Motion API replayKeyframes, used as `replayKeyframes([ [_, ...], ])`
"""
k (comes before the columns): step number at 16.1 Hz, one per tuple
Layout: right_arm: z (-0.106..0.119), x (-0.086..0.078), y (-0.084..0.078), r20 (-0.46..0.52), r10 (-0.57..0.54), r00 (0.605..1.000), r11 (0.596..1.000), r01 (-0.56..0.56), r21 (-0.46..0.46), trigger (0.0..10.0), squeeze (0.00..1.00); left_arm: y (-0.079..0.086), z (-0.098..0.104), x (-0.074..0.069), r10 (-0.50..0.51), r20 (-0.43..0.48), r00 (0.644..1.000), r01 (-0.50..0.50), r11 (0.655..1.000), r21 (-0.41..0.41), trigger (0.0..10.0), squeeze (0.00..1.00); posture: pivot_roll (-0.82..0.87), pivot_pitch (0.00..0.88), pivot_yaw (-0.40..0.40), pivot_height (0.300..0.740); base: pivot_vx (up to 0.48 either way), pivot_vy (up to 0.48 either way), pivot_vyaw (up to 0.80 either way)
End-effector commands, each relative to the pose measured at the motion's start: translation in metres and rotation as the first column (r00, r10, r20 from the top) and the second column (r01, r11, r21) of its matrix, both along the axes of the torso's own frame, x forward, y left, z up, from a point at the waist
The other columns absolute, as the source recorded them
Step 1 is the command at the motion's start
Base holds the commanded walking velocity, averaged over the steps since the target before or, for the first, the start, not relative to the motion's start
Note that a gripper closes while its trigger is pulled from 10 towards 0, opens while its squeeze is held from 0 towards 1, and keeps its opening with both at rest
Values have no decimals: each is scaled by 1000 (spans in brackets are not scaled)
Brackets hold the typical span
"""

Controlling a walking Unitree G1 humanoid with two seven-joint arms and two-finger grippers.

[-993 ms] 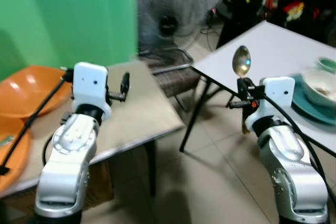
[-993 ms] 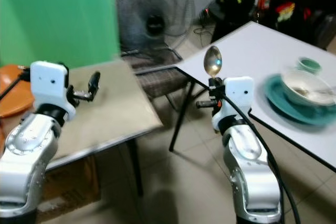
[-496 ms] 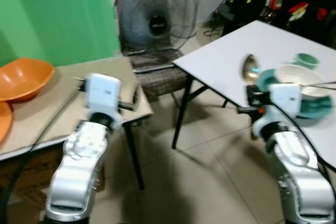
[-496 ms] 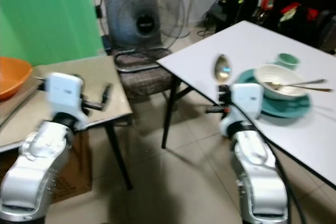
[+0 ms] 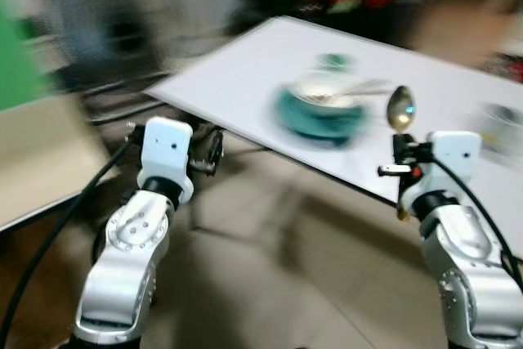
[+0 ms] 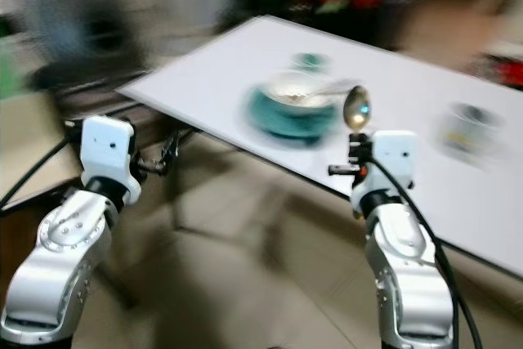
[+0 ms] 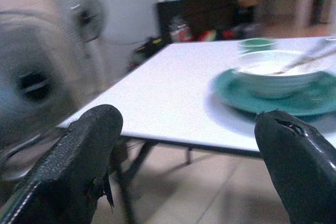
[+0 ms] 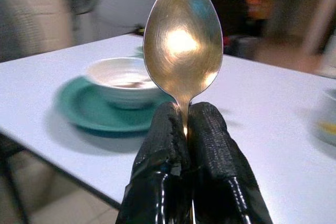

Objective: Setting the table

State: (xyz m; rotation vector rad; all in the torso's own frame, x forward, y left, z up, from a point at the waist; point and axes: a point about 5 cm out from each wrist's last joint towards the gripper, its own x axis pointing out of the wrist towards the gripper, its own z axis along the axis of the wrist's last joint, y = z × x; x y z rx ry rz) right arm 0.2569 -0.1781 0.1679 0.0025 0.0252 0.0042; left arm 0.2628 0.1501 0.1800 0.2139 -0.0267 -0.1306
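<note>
While no writing's legible, right gripper (image 8: pixel 186 124) jaws pinch spoon (image 8: pixel 182 40) upright; left gripper (image 7: pixel 194 145) jaws wide.

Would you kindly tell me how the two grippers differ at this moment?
The right gripper is shut on an upright spoon; the left gripper is open and holds nothing. The right gripper is raised by the white table, near the teal plate; the left gripper sits short of the table's edge. Both have black fingers.
</note>
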Motion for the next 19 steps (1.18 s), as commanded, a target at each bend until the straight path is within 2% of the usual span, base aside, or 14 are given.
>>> replayKeyframes([
  [1, 2, -1, 2, -4, 11, 1000, 1000, -11, 15, 10000, 0, 1, 2, 0, 1, 6, 1000, -1, 1000, 3, 10000, 569, -67, 22, -23, 740, 0, -289, -800],
  [7, 2, 0, 2, -9, 8, 1000, 1000, -8, 6, 10000, 0, 0, 1, 2, -3, 16, 1000, 3, 1000, 4, 10000, 565, -69, 8, -21, 740, 0, -281, -800],
  [9, 0, 1, 3, -32, 25, 999, 1000, -25, 9, 10000, 0, 0, 2, 2, 4, 17, 1000, -4, 1000, -10, 10000, 525, -68, 3, -21, 740, 0, 0, 0],
  [12, -4, 2, 8, -62, 62, 996, 998, -63, -8, 10000, 0, 3, -1, 4, 13, -4, 1000, -14, 1000, -11, 10000, 529, -65, 0, -18, 740, 0, 0, 0],
  [16, -6, 6, 15, -85, 121, 989, 992, -123, -17, 10000, 0, 1, -1, 4, -25, -2, 1000, 25, 998, -49, 10000, 545, -65, 0, -14, 740, 0, 0, 0],
  [19, -10, 6, 19, -105, 146, 984, 989, -149, -23, 10000, 0, 4, -1, 3, -25, -3, 1000, 25, 998, -52, 10000, 553, -58, 0, -19, 740, 299, 0, 0],
])
